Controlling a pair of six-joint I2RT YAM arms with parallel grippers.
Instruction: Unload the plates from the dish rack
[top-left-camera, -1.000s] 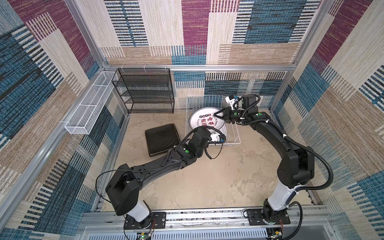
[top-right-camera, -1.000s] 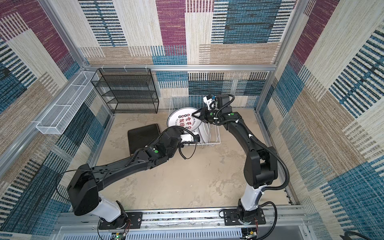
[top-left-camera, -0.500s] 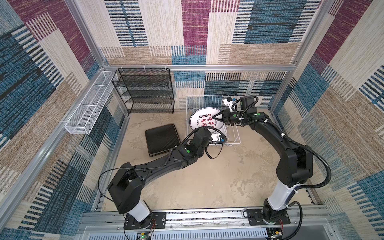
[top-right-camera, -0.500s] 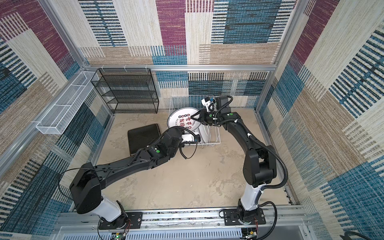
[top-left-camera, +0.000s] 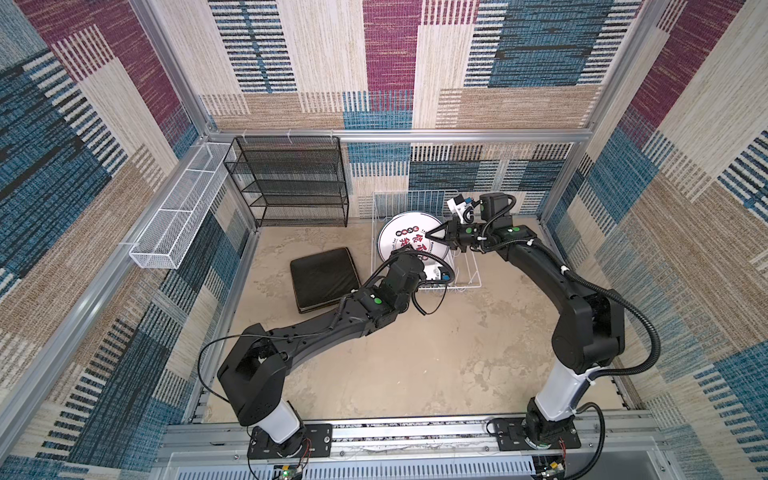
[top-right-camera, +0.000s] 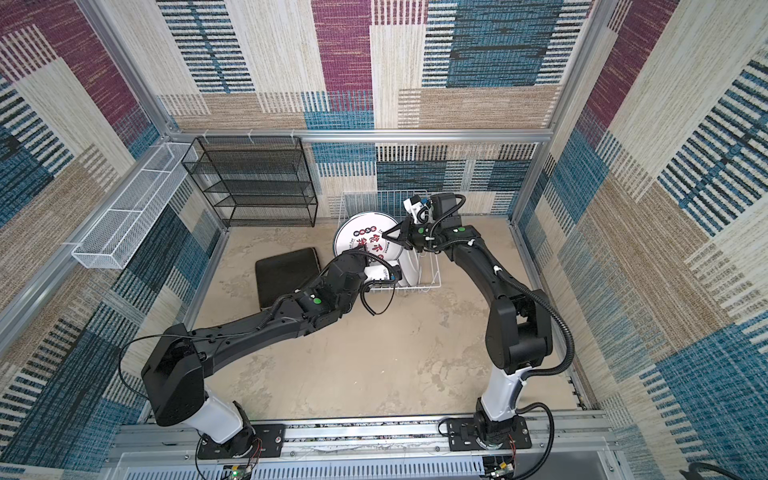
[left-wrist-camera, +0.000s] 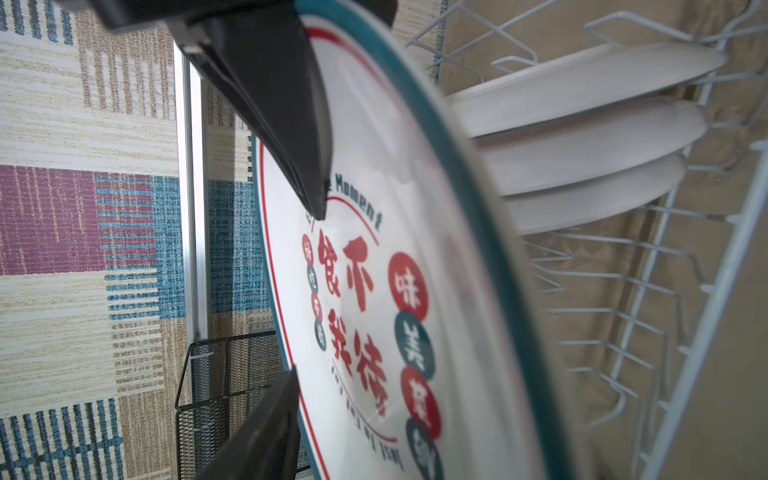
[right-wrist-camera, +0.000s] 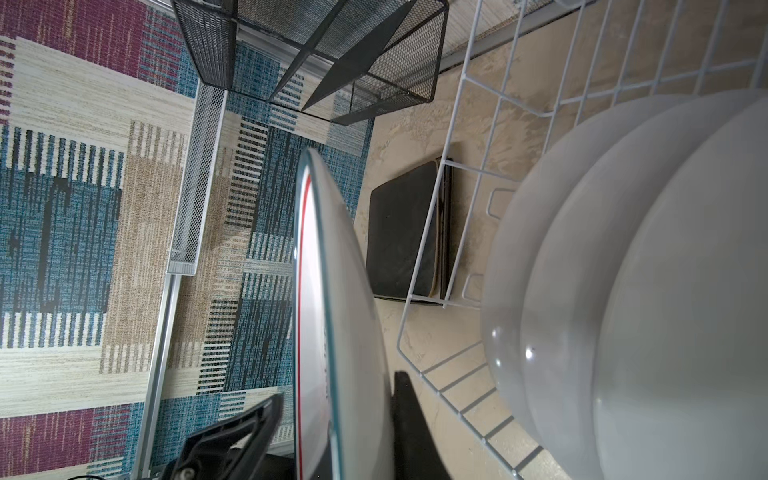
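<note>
Jaws of right gripper (right-wrist-camera: 338, 388) tight astride rim of round plate (right-wrist-camera: 328, 270).

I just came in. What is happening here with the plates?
Both arms are at the white wire dish rack. The right end effector is shut on the rim of a round white plate with red characters, standing on edge. The left end effector sits at its lower edge, jaws apart. Three more round white plates stand in the rack.
</note>
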